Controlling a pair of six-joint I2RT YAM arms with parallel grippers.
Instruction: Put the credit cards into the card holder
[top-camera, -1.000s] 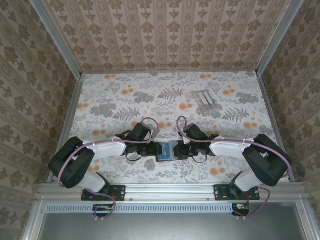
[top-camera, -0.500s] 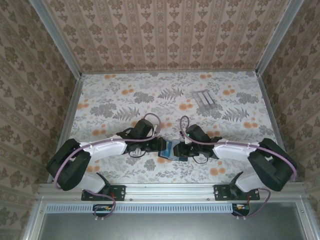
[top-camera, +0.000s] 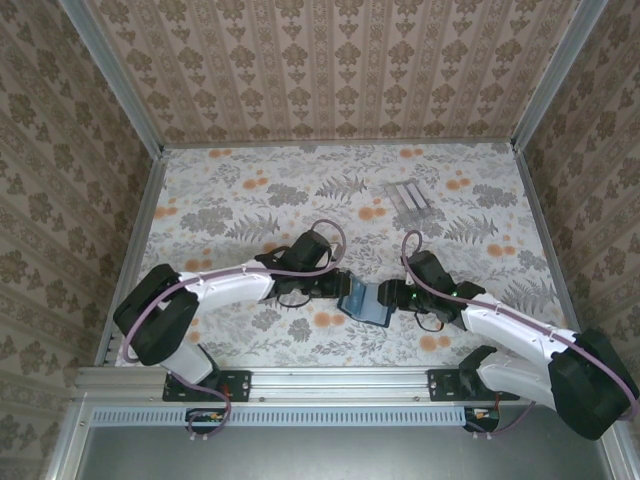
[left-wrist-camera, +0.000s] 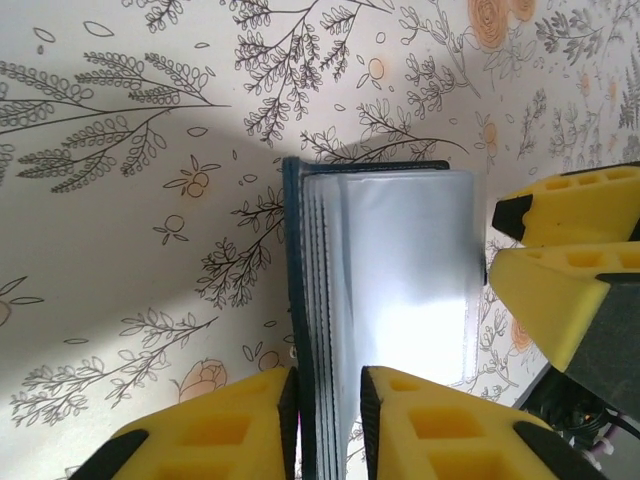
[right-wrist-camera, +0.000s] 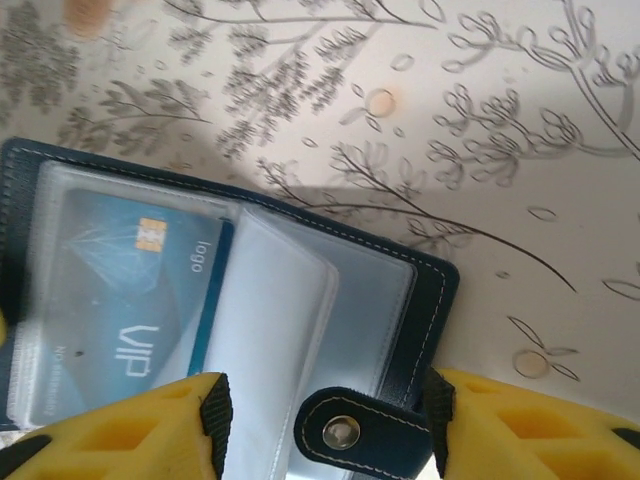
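— where is the holder found?
— the holder (top-camera: 368, 302) is seen open a little above the table (top-camera: 220, 200), near the front edge and about midway across, between the two grippers; a light blue card (right-wrist-camera: 125, 295) marked "vip" is lodged behind clear plastic on one half; more clear sleeves (left-wrist-camera: 400, 270) are fanned beside it.
— and the tab?
— the tab (right-wrist-camera: 362, 434), with its metal snap, is seen at the holder's edge nearest the right wrist camera.
— how are the grippers set?
— the left gripper (left-wrist-camera: 328, 385) is closing on the holder; the navy cover's edge and a few sleeves are between its yellow pads (left-wrist-camera: 240, 430); the right gripper (right-wrist-camera: 325, 400) is spread, with one finger at each side of the tab; whether either finger touches the holder cannot be told.
— what is on the table?
— a pale slotted rack (top-camera: 408, 198) is seen toward the far right, well apart from the holder and from both grippers; the cloth under everything is printed with grey leaves and orange flowers.
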